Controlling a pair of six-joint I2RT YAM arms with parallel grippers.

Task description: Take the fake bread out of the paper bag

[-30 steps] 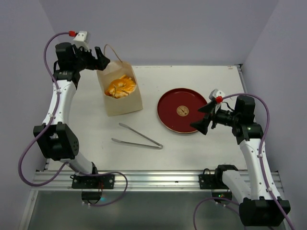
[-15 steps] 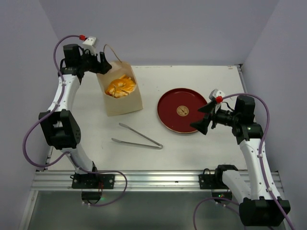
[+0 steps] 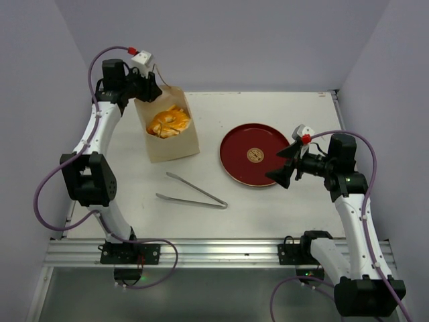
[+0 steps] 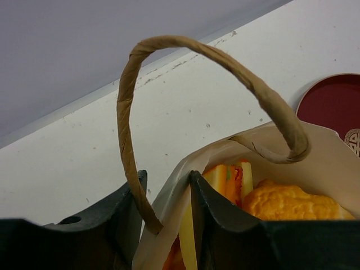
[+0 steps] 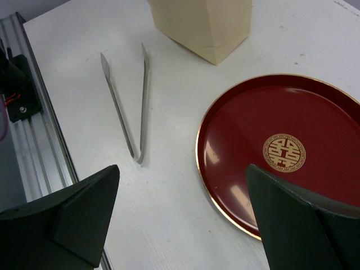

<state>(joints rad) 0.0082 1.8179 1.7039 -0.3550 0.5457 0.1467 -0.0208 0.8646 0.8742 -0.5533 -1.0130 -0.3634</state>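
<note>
Fake bread (image 3: 167, 122): all inside paper bag (image 3: 175, 146), far-L of worktop (image 3: 268, 208); none out yet.
Near: metal tongs (image 3: 194, 191), thin, shiny, lying flat, untouched.
Mid: R pincer (image 3: 280, 169) gaping, empty, hovers at edge of red plate (image 3: 234, 157). Plate glossy w/ gold emblem, no bread on it.
Far: L pincer (image 4: 167, 179) has swung in to bag's back rim. Jaws closing from wide around paper by handle (image 4: 225, 53) root, not yet pinching it.
Meaning: prob. steadying bag for unloading.
Textures: bag matte, creased kraft; handle twisted paper cord; bread glossy orange, bumpy crust.
</note>
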